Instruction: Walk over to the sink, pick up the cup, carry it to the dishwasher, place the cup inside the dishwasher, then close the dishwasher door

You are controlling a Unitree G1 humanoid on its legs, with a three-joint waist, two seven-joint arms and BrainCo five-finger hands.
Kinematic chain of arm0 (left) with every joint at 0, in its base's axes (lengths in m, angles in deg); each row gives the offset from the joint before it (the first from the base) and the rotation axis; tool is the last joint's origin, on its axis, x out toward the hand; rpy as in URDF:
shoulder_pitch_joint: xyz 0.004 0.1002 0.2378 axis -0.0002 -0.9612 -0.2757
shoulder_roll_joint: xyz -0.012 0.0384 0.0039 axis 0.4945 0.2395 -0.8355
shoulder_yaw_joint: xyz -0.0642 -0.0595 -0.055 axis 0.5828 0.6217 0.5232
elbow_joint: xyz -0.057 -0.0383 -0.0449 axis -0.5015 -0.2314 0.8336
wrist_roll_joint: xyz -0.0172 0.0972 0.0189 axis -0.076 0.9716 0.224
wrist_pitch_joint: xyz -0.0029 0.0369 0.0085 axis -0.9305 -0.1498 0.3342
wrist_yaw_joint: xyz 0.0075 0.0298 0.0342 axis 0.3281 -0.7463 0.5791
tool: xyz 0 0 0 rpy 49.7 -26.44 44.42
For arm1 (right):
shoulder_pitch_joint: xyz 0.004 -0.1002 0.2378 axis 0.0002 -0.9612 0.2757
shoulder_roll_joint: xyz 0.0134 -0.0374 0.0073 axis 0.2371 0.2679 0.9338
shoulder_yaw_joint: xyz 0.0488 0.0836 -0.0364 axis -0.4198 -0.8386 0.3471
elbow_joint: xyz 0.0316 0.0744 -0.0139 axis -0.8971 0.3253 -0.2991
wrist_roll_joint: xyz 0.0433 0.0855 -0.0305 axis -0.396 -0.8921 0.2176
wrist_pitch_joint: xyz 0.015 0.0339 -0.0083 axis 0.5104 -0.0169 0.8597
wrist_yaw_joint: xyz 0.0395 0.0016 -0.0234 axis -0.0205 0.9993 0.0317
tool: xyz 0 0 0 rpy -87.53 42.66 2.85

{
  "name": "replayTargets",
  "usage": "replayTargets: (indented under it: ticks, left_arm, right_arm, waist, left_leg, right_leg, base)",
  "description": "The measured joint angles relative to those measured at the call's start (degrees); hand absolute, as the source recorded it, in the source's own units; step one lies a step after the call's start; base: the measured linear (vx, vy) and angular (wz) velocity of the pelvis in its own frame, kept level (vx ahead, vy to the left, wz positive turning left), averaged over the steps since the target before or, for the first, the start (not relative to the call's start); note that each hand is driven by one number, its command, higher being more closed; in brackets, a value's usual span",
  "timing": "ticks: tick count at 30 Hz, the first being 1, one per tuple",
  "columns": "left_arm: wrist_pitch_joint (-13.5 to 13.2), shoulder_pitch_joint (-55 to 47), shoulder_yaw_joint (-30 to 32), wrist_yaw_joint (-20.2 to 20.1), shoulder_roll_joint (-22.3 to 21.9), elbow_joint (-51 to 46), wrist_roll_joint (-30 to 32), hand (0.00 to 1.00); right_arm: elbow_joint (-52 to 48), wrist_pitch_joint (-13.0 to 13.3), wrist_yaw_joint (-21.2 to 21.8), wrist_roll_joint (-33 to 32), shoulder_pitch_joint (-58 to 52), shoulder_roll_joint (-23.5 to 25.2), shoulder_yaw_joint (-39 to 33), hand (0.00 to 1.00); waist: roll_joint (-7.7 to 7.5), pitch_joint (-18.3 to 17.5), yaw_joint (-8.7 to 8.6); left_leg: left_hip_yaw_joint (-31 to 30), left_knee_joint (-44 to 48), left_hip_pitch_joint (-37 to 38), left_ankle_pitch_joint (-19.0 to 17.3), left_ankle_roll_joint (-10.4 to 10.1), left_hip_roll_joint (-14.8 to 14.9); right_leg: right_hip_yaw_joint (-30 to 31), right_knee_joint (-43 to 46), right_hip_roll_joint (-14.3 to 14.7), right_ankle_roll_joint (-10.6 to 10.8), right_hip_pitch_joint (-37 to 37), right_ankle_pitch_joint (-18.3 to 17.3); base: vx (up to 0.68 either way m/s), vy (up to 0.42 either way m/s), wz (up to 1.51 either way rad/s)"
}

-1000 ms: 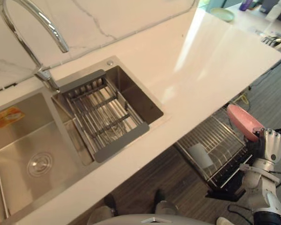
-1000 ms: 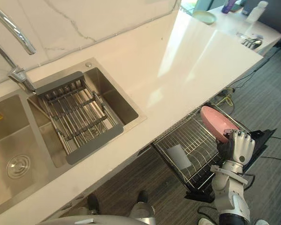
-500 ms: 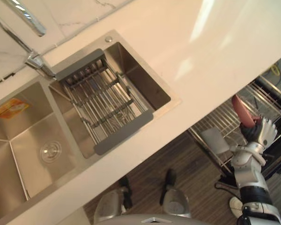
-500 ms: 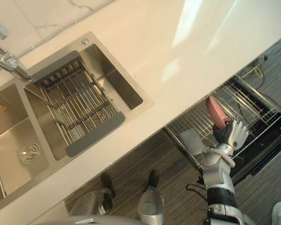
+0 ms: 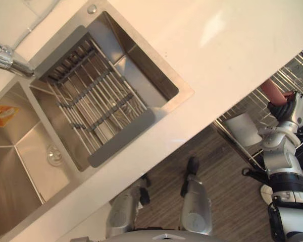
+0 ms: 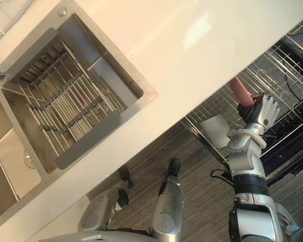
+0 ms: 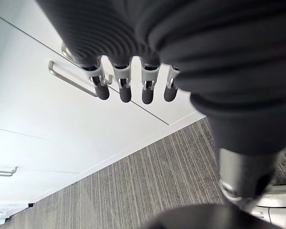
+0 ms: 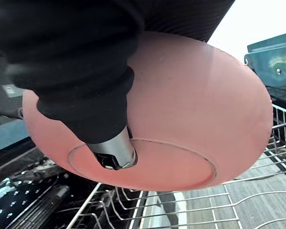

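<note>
My right hand (image 5: 293,108) is shut on a pink, bowl-shaped cup (image 8: 195,114), thumb (image 8: 115,151) pressed on its underside near the base ring. In the eye views the cup (image 6: 240,90) sticks out past the hand toward the counter edge, held just above the pulled-out wire dishwasher rack (image 6: 208,109). The rack's wires (image 8: 190,202) run close beneath the cup. A white square item (image 5: 241,129) lies in the rack near the hand. My left hand (image 7: 125,85) hangs with its fingers straight in front of white cabinet doors.
The white counter (image 5: 242,35) overhangs part of the rack. A steel sink (image 5: 159,83) with a grey slatted drainer (image 5: 93,98) is set into it, with a second basin (image 5: 20,161) and the faucet base (image 5: 5,58) beside it. Striped grey floor (image 6: 202,186) lies below.
The whole picture has swung and tilted as the camera moved. My right hand has kept the pink cup and now holds it lower, closer to the rack and the counter edge.
</note>
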Motion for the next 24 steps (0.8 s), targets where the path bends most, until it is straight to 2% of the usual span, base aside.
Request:
replayTargets:
  ticks: [5, 7, 8, 13, 17, 20, 24]
  left_arm:
    - [-0.19, 0.0, 0.02, -0.94, 0.18, -0.23, -0.03, 0.0]
    - [-0.42, 0.01, 0.03, -0.96, 0.46, -0.42, -0.02, 0.0]
    - [-0.68, 0.01, 0.07, -0.96, 0.67, -0.46, 0.02, 0.0]
    - [-0.89, 0.01, 0.31, -0.95, 1.27, -0.5, 0.16, 0.0]
    - [-0.94, 0.01, 2.28, -0.63, 1.25, -0.51, 0.13, 0.0]
    - [-0.95, 0.21, 2.35, -0.29, 1.22, -0.51, 0.13, 0.0]
    - [-0.98, 0.39, 2.42, 0.03, 1.05, -0.5, 0.15, 0.0]
  right_arm:
    - [2.77, -3.51, -0.07, -1.79, 0.72, -0.32, 0.0, 1.0]
    - [4.29, -3.99, -0.18, -2.93, 0.64, -0.32, -0.07, 1.0]
    - [4.48, -4.39, -0.25, -4.25, 0.17, -0.3, -0.11, 0.0]
    - [6.6, -4.38, -0.15, -11.5, -0.28, 0.49, -0.35, 0.0]
    - [6.58, -3.97, 2.51, -20.23, -0.17, 1.52, -2.29, 0.0]
    - [6.39, -3.4, 6.13, -22.54, -0.05, 2.78, -4.85, 0.0]
    - [5.82, -3.25, 7.65, -23.16, -0.12, 3.37, -6.52, 0.0]
  waist:
    - [-0.03, 0.02, -0.57]
    - [-0.07, 0.04, -0.83]
    - [-0.1, 0.05, -0.74]
    - [-1.08, 0.68, -0.67]
    - [-1.41, 0.88, 0.01]
    - [-1.5, 0.92, 0.52]
    - [-1.66, 0.99, 0.86]
  left_leg:
    - [-0.04, -0.68, -0.36, 0.71, 0.08, 0.33]
    - [-0.04, -0.95, -0.44, 0.7, 0.07, 0.52]
    - [-0.03, -0.93, -0.68, 0.69, 0.05, 0.8]
    - [0.41, 0.03, -0.89, -0.02, -0.75, 2.1]
    - [1.41, -0.59, -0.46, -2.3, 0.3, 3.44]
    - [1.56, -1.39, 0.03, -4.57, -0.02, 3.22]
    - [1.28, -1.44, -0.06, -4.89, 0.02, 2.01]
  right_leg:
    - [0.09, 0.04, 0.51, -0.26, -0.81, -0.03]
    - [0.05, -0.48, 0.89, -0.36, -0.75, 0.4]
    - [0.03, -1.36, 1.29, -0.53, -0.6, 1.0]
    - [0.06, -3.47, 2.72, -1.02, 0.3, 2.63]
    - [0.76, -4.68, 4.52, -1.57, -0.01, 2.96]
    - [1.3, -3.23, 4.27, -1.51, -1.17, 2.96]
    - [1.19, -1.62, 2.72, -0.94, -1.63, 3.13]
  base:
    - [0.03, -0.026, -0.03]
    - [0.03, 0.001, 0.0]
    - [0.02, -0.005, -0.04]
    - [-0.02, -0.007, -0.08]
    - [-0.06, 0.026, -0.15]
    - [-0.05, 0.076, -0.12]
    - [0.01, 0.062, 0.08]
